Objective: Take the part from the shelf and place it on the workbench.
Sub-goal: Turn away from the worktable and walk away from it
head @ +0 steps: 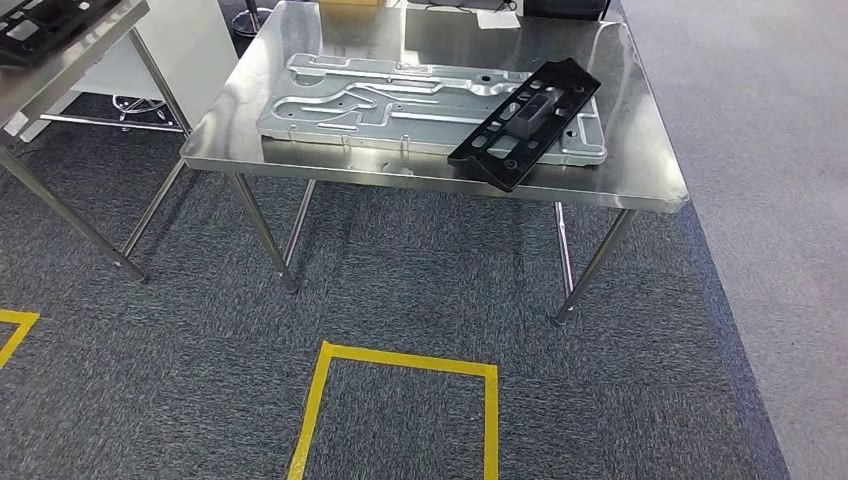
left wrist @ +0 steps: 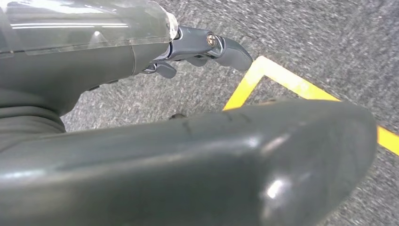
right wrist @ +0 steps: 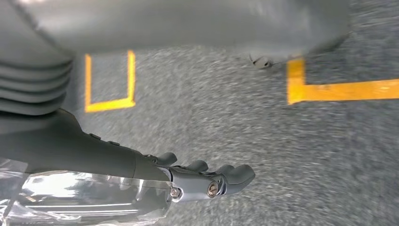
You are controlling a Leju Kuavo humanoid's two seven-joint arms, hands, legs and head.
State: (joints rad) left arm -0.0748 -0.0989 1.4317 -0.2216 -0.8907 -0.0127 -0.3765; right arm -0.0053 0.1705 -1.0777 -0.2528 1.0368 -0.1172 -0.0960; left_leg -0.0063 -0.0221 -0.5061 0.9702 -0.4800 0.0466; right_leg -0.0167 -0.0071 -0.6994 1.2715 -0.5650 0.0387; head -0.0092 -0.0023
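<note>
Hanging low over grey carpet point(head: 420, 270), both hands hold nothing. The left hand point(left wrist: 202, 47) shows in its wrist view with dark fingers point(left wrist: 230, 52) stretched nearly straight and lying close side by side, touching nothing, with carpet beneath them and a corner of yellow floor tape point(left wrist: 263, 75) just past the fingertips. The right hand point(right wrist: 207, 179) looks much the same: its fingers point(right wrist: 237, 173) are lightly curved, set loosely beside each other with small gaps, empty, above carpet marked by more yellow tape point(right wrist: 339, 89).

From the head view, a stainless-steel workbench point(head: 300, 160) stands ahead on thin metal legs. Bare carpet lies between it and a yellow taped square point(head: 400, 360) on the floor nearer the robot. To the right of the bench a lighter grey strip of floor point(head: 760, 200) runs along its side.

A large grey metal fixture plate point(head: 400, 110) with routed channels lies flat on the benchtop, taking up most of its middle. The black part point(head: 525, 120), a long flat frame with cut-outs, rests diagonally across the plate's right end; its near corner reaches past the plate almost to the bench's front edge.

At far left, the corner of a second steel table point(head: 70, 60) carries another black frame-like piece point(head: 35, 25), partly cut off by the picture edge. Beyond it stands a white cabinet side point(head: 190, 45).
</note>
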